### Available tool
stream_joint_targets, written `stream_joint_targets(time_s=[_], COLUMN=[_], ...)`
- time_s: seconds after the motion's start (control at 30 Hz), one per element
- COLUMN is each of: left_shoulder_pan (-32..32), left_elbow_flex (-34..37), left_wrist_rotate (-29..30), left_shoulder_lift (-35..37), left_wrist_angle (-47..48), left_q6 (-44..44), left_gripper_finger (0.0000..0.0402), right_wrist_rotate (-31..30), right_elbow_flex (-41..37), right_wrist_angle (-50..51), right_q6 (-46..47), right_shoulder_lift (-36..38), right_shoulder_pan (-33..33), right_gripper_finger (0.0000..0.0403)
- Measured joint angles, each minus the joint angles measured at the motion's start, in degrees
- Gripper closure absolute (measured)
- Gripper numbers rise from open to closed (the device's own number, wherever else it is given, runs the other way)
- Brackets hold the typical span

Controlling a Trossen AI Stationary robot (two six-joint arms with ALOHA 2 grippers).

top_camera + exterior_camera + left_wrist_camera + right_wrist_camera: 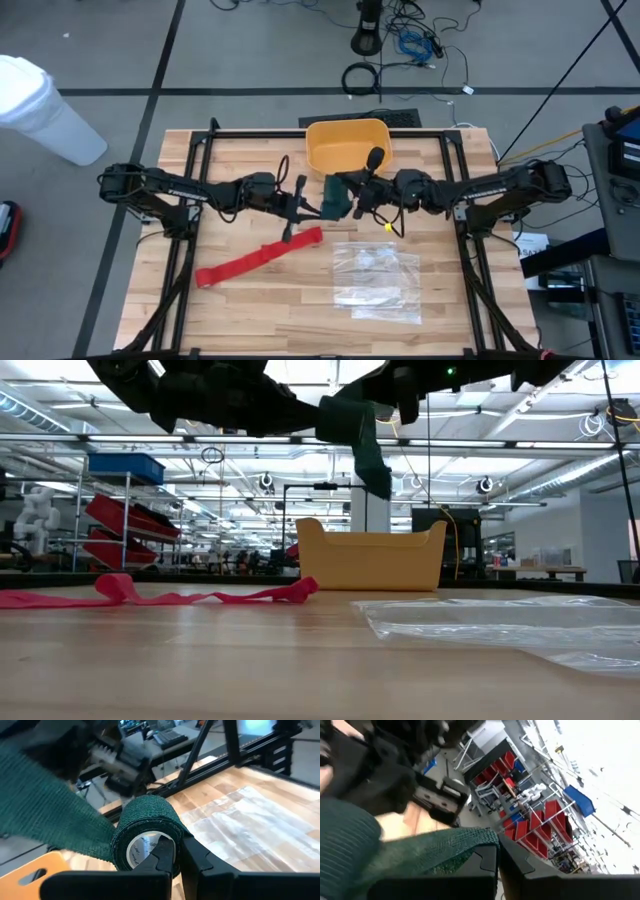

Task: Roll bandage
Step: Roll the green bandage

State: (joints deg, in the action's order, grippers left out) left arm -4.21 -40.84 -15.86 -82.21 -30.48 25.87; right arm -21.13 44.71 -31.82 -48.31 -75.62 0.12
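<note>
A dark green bandage roll (146, 832) is being held up in the air between the two arms, above the middle of the bench (260, 310) and just in front of the yellow bin (348, 145). The roll is being pinched at its edge by the left hand (177, 854), whose fingers are pressed together on the wall of the roll by its white core, so the roll is kept steady. Its loose green tail (445, 851) is being pinched by the right hand (497, 857), fingers also pressed together, so the strip is being kept taut between the hands; that tension is likely what lets the fabric wind neatly.

A bright red bandage (258, 257) is lying flat and unrolled on the bench, under and to the left of the hands, touched by neither. A clear plastic bag (378, 282) is lying beside it to the right, apart from it. Judged from this, rolling of the red strip is not yet begun.
</note>
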Motion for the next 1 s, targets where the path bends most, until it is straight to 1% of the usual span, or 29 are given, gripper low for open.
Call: stream_joint_targets(time_s=[0.1, 0.23, 0.33, 0.43, 0.63, 0.73, 0.83, 0.9, 1.0], left_shoulder_pan=[-0.1, -0.4, -0.7, -0.7, -0.6, -0.5, -0.4, -0.4, -0.3], left_elbow_flex=[0.0, 0.0, 0.0, 0.0, -1.8, -2.6, -2.7, -2.7, -2.8], left_wrist_rotate=[2.4, 3.4, 5.4, 6.7, 7.6, 7.6, 7.6, 7.6, 9.1], left_shoulder_lift=[0.0, 0.0, 0.0, 0.1, 0.3, 0.3, 0.3, 0.3, 0.3], left_wrist_angle=[0.5, 0.9, 1.3, 1.3, 1.8, 1.9, 2.1, 2.2, 3.9], left_q6=[0.0, 0.0, 0.0, 0.2, 1.8, 3.5, 5.0, 5.5, 9.3], left_gripper_finger=[0.0388, 0.0388, 0.0388, 0.0388, 0.0388, 0.0388, 0.0388, 0.0388, 0.0388], right_wrist_rotate=[-0.2, -0.3, -0.2, 0.5, 8.0, 8.7, 8.5, 6.3, -0.4], right_elbow_flex=[0.0, -0.8, -1.5, -2.3, -3.0, -3.0, -3.0, -3.0, -3.0], right_wrist_angle=[0.5, 0.6, 0.4, 2.6, 7.4, 8.7, 9.2, 9.3, 8.8], right_q6=[-0.6, -3.1, -4.3, -4.7, -1.9, -1.9, -1.9, -1.9, -0.5], right_shoulder_lift=[0.8, 1.2, 1.2, 1.2, 0.7, -0.3, -0.8, -0.9, -0.9], right_shoulder_pan=[1.3, 3.3, 4.8, 6.1, 7.9, 7.8, 7.8, 8.2, 9.8], right_gripper_finger=[0.0403, 0.0403, 0.0403, 0.0403, 0.0398, 0.0374, 0.0333, 0.0299, 0.0248])
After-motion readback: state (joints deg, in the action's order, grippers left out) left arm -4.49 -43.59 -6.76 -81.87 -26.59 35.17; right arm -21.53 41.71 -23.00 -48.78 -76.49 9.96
